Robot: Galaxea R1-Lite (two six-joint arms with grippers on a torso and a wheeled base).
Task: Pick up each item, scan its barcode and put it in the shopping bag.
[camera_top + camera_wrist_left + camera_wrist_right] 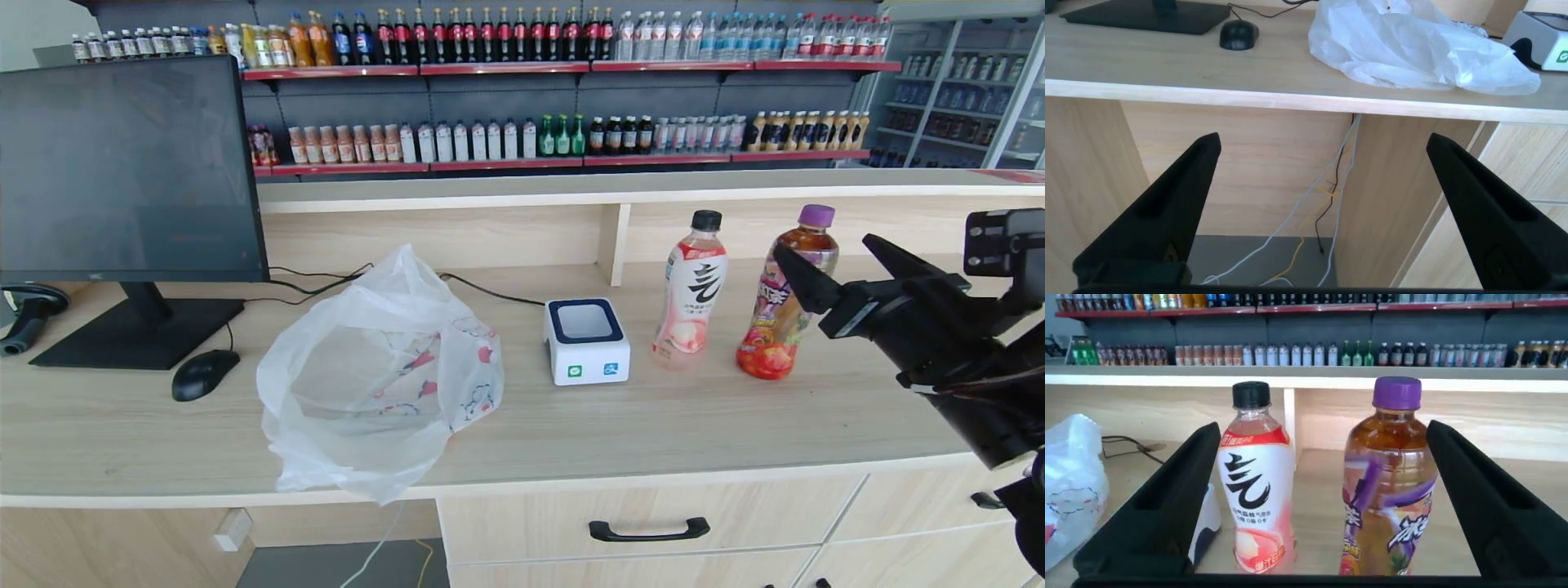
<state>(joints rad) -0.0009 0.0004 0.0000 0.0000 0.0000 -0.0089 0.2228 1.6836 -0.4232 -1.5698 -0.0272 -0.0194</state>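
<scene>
So, status: nothing done yet as far as I can see. Both bottles stand upright on the counter (735,425), the pink bottle (690,290) with the black cap and the purple-cap bottle (785,298) just beside it, not touching. The shopping bag (380,376) sits slumped on the counter. Through the plastic I see no bottle shape, so I judge it empty. Left to do: two picks, two scans, two drops.

My right pincer (821,245): fingers wide apart, holding nothing, touching nothing. It hangs above the counter, pointed at the bottles. The purple-cap bottle is the nearer one, just ahead of the fingertips. The gap looks wider than the bottle, but the bottle is not yet between the fingers. The pink bottle is ahead and to this pincer's left. The scanner (586,340) is further left, past the pink bottle, window facing up. The bag is further left again, well apart from this pincer.

My left pincer (1323,140): wide apart too, empty. It sits low, below the counter edge, facing the cabinet front (1241,163). The bag is above and ahead of it on the counter top.

Judgement: the step in hand is the first pick, most likely the purple-cap bottle. Risk: the pink bottle stands close, so the finger on that side could knock it on the way in.
</scene>
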